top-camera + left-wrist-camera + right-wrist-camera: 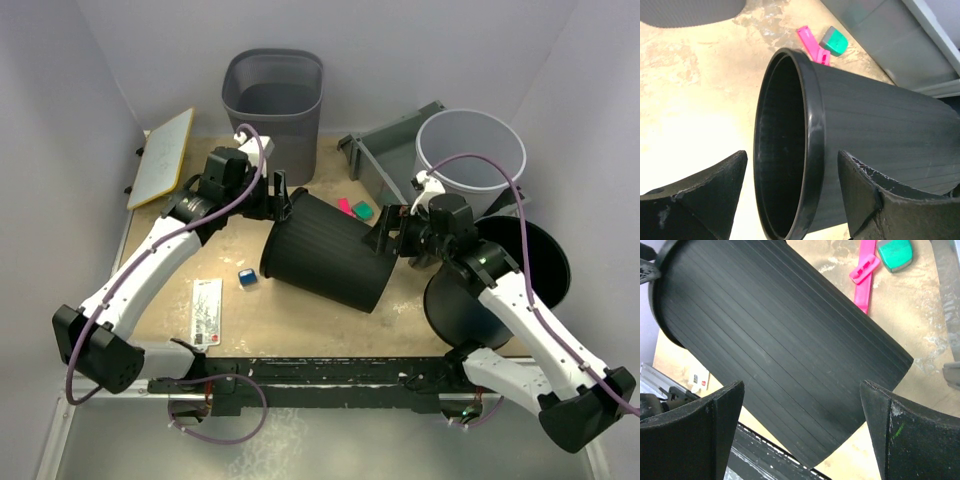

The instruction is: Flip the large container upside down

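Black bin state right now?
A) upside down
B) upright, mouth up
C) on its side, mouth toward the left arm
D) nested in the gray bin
C. The black bin lies on its side on the table, and the left wrist view looks into its open rim.

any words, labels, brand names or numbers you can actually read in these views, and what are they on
Nothing can be read in any view.
White card lying flat on the table, left of the black container: carries print and red marks, too small and blurred to read.
Black container: ribbed wall and rim, no lettering visible.
Pink clip and teal block: no lettering visible.
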Tool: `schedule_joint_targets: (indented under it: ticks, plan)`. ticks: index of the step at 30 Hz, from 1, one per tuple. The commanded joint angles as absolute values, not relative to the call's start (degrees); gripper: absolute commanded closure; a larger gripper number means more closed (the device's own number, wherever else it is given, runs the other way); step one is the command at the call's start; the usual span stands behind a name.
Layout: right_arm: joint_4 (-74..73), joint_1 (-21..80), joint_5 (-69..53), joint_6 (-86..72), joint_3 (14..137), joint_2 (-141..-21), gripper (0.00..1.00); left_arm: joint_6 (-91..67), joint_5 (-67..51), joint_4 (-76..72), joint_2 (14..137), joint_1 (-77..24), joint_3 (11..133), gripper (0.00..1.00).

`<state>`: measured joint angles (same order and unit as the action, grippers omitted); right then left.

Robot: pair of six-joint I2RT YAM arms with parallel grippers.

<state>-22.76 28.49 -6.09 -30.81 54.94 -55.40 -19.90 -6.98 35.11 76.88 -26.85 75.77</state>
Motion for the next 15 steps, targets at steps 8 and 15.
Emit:
schedule_joint_targets:
  ticks: [8, 15]
  plan:
    - [-25.6, 28.4, 3.4, -31.7, 53.4, -52.9, 0.02, -20.1, -4.1, 33.2, 73.0, -26.7, 70.2, 0.50]
    - [-28.2, 28.5, 6.2, -39.8, 49.8, -49.7, 0.06, -21.0, -1.5, 31.8, 72.6, -26.7, 66.6, 0.76]
